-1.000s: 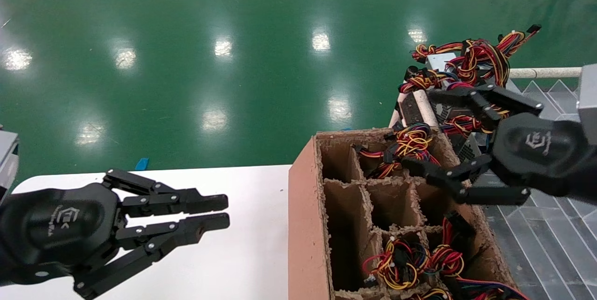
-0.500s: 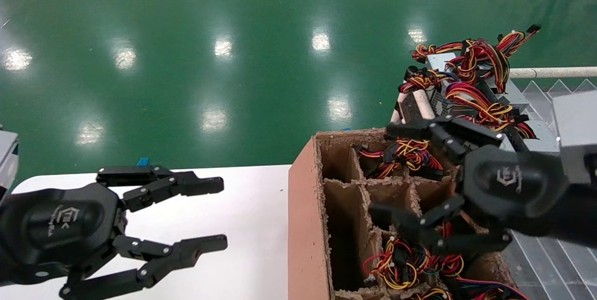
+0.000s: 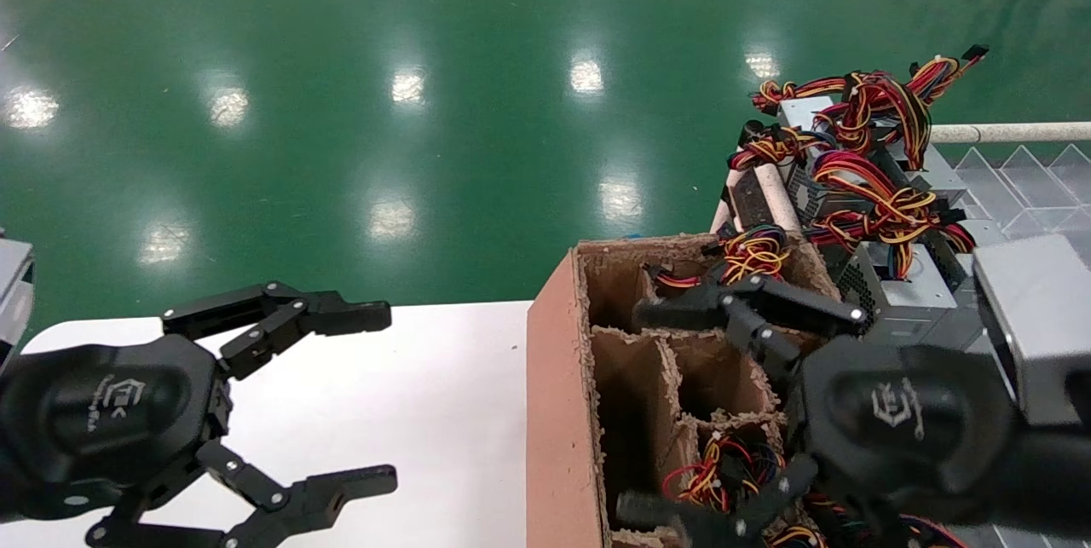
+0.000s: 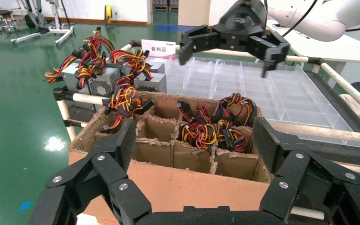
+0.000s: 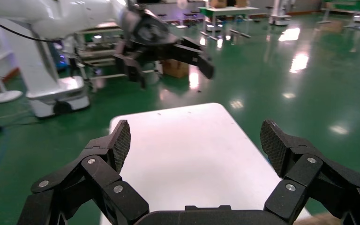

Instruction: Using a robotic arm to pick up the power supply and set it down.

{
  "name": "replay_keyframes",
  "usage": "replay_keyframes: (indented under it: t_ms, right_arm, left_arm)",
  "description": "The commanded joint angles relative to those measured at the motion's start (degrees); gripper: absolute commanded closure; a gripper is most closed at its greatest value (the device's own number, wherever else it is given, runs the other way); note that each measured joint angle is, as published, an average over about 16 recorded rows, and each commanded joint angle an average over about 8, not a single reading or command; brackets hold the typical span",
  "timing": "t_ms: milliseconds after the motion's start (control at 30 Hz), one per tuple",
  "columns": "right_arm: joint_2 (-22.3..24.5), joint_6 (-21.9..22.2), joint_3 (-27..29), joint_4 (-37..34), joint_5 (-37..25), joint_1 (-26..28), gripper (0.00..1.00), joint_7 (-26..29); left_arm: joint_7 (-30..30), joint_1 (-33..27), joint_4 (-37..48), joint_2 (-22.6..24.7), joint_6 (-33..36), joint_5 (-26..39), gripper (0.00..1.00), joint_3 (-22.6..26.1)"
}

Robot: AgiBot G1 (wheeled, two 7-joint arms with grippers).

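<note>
Head view first: the right gripper sits over the brown divided cardboard box, jaws spread wide with nothing between them, one finger across the far cells and the other down near the front edge. The left gripper hangs over the white table, also splayed wide and holding nothing. The power supply is among a pile of grey metal units outside the box, on the rack just beyond its far right corner, wire bundles in red, yellow and orange draped over them. Some cells of the box hold wire bundles too, others look bare. Green floor stretches beyond both table and box.

Left wrist view gives the side-on look you don't get from above: the box's torn dividers, the grey units stacked past its far corner, a clear plastic divided tray behind it, and the right gripper floating well above the box rim, fingers apart.

Right wrist view looks the other way: the table with open floor past its edges, and the left gripper farther off, spread open above it. No power supply shows here.
</note>
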Motion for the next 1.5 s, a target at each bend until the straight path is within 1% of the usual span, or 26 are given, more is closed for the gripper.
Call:
replay_keyframes:
  t_ms: [33, 200, 1500]
  right_arm:
    - [-0.39, -0.68, -0.20, 0.27, 0.42, -0.11, 0.00, 0.37]
    - [-0.67, -1.17, -0.37, 0.49, 0.78, -0.22, 0.00, 0.58]
    - [-0.27, -0.49, -0.14, 0.15, 0.33, -0.07, 0.00, 0.28]
  left_arm:
    - [0.00, 0.00, 0.00, 0.00, 0.00, 0.00, 0.00, 0.00]
    - [0.00, 0.01, 0.01, 0.00, -0.01, 0.00, 0.00, 0.00]
    - [0.00, 0.01, 0.01, 0.00, -0.01, 0.00, 0.00, 0.00]
